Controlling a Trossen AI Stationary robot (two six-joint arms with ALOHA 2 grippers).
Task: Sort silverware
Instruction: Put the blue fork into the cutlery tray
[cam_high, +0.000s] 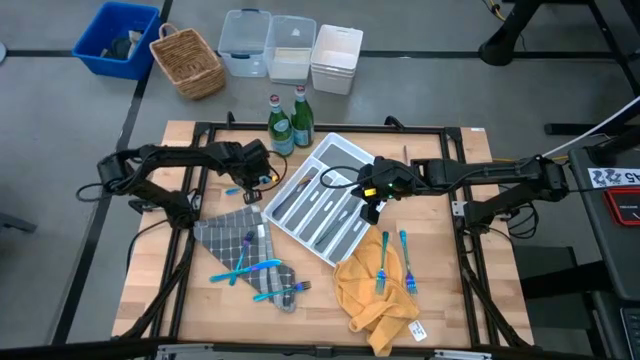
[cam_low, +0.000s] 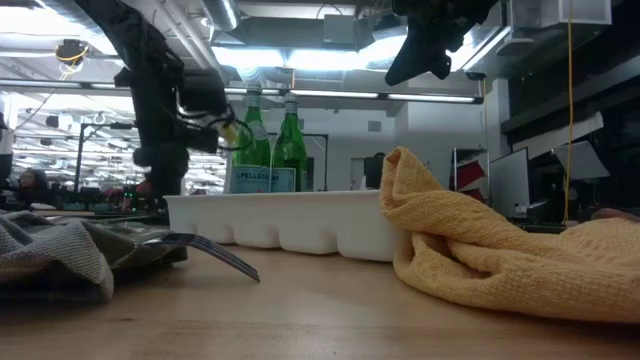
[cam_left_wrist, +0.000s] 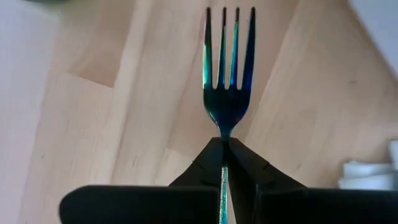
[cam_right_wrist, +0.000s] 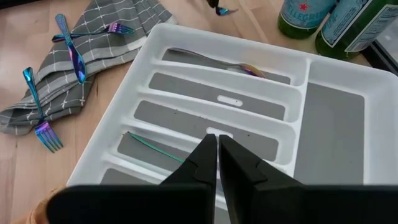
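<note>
The left gripper (cam_left_wrist: 225, 146) has its fingers (cam_left_wrist: 202, 168) pressed together on the neck of a blue fork (cam_left_wrist: 227, 74). The handle runs down between the two fingers and the tines stick straight out past the fingertips, above bare wood. In the high view this gripper (cam_high: 252, 178) is over the tabletop (cam_high: 150, 260) just beside the left edge of the white tray (cam_high: 345, 152), toward the back.

The right gripper (cam_right_wrist: 217, 142) hangs over the tray (cam_right_wrist: 155, 34) with its fingers nearly touching and nothing between them. In the high view it (cam_high: 372, 205) is above the tray's right side. One slot of the tray holds a slim utensil (cam_right_wrist: 214, 61), and a thin teal piece (cam_right_wrist: 155, 149) lies in another slot closer to the fingers.

More silverware lies loose. Several blue and teal pieces (cam_high: 250, 270) rest on and beside a grey checked cloth (cam_high: 225, 235) near the front left of the tabletop. Two forks (cam_high: 383, 268) rest on a yellow cloth (cam_high: 375, 300) near the front right. Two green bottles (cam_high: 290, 120) stand at the back edge, just behind the tray.
</note>
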